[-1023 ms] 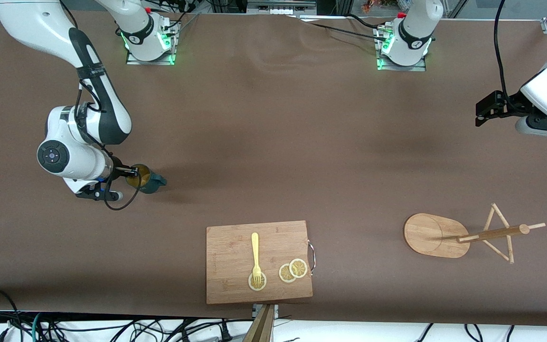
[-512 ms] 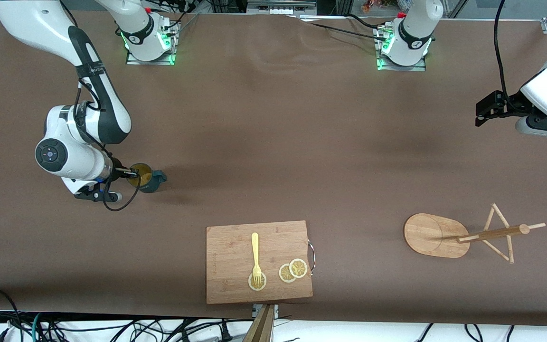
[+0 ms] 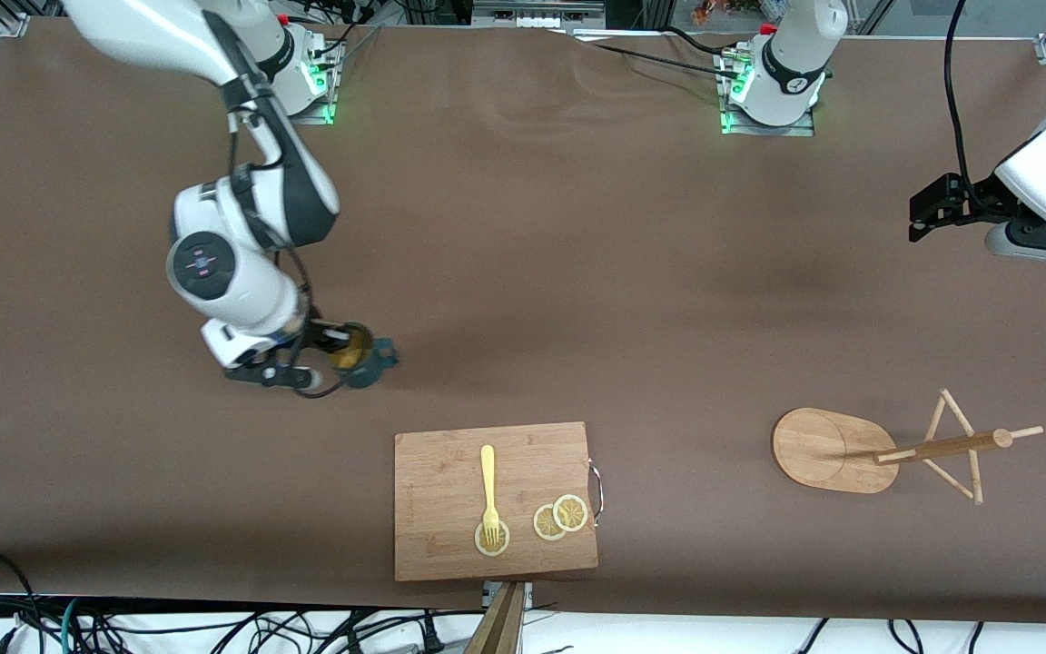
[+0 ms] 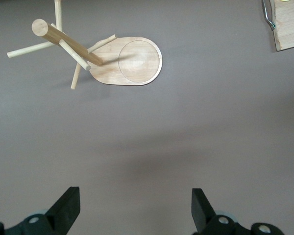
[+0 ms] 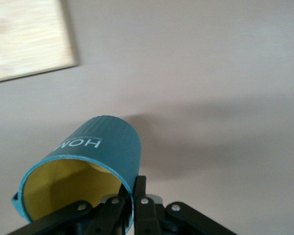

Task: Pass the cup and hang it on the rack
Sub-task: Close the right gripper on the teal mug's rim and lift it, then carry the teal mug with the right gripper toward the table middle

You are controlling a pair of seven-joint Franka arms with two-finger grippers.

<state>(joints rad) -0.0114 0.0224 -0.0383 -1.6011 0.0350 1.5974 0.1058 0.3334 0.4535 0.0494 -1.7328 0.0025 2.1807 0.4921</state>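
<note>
Teal cup clamped by rim in right claw over bare counter; left claw apart, waiting near counter edge.

ribbed matt cup; pale wooden rack; matt brown table.

The left gripper hangs over bare brown bench, jaws spread wide with nothing between them. On the bench stands the rack — oval bamboo base, post and crossed pegs — and a cutting board's corner shows with its metal handle.
</note>
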